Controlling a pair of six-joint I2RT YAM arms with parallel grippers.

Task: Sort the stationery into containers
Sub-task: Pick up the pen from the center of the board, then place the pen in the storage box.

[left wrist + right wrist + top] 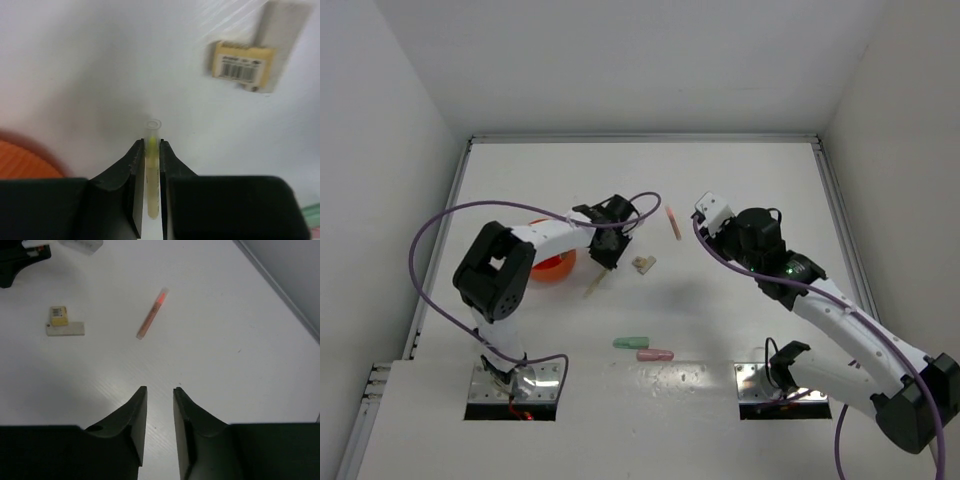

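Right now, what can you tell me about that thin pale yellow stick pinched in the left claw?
The thin pale yellow stick looks like a clear plastic tube with a yellow core and a round transparent end. The left gripper is shut on it, black fingers pressing both sides, the round end poking past their tips. From above it slants out near the round orange tub. Whether it touches the table is unclear.

yellow stick (151, 175) clamped in left gripper (151, 146) near orange tub (552, 268); pink stick (673, 222), beige block (643, 264), green bar (631, 342), pink bar (655, 354) lie loose
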